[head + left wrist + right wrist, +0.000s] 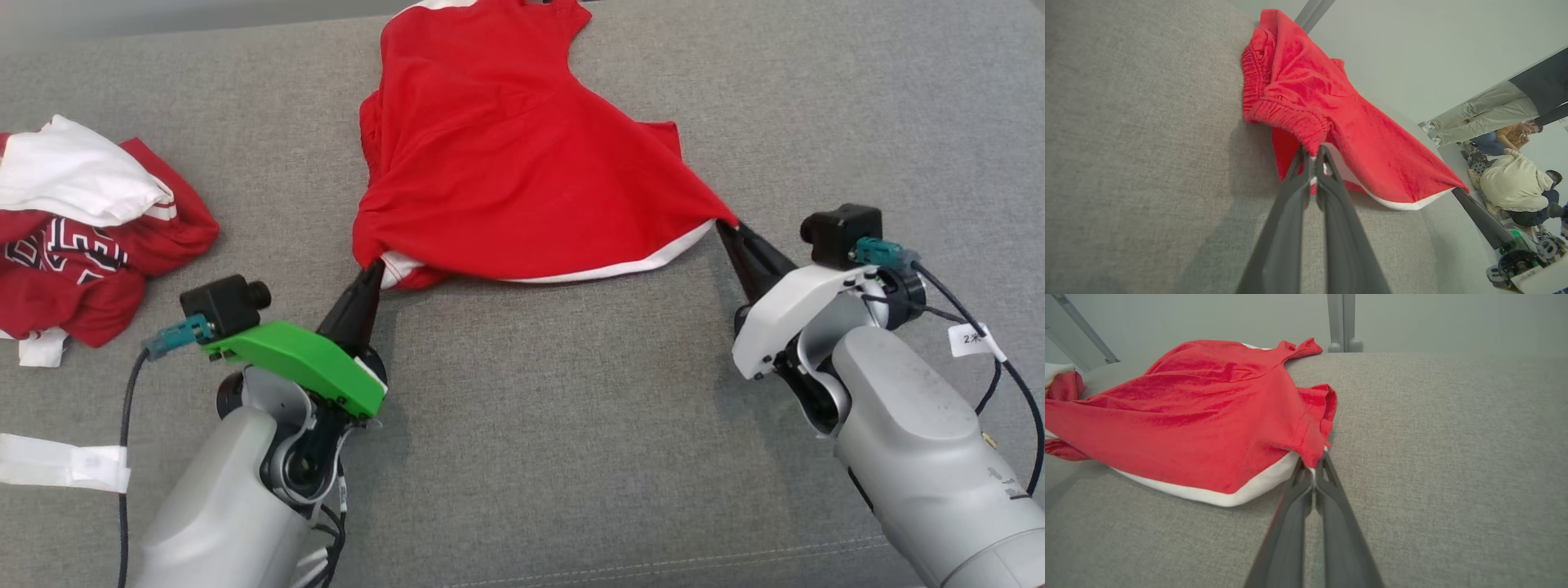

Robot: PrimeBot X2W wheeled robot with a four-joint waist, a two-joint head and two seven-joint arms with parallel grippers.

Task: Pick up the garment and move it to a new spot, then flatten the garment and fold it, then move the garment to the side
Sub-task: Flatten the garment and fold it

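Your left gripper (377, 268) pinches red garment (506, 147) hem corner, right gripper (725, 229) pinches other (white hem taut between). Garment reaches cushion (555, 425) far edge; open room nearside; clothes pile (73, 237) at left edge.

One red garment (506, 147), one grey cushioned surface (571, 425), one white strip (61, 463) and one heap of red and white clothing (82, 237) are counted; the number of pieces in the heap cannot be determined. Two grippers are counted, the left gripper (374, 269) and the right gripper (727, 230), and two black cameras, the left camera (224, 300) and the right camera (841, 233). At least three persons are counted in the left wrist view: a standing person (1486, 108), a seated person (1511, 136) and a crouched person (1515, 185).
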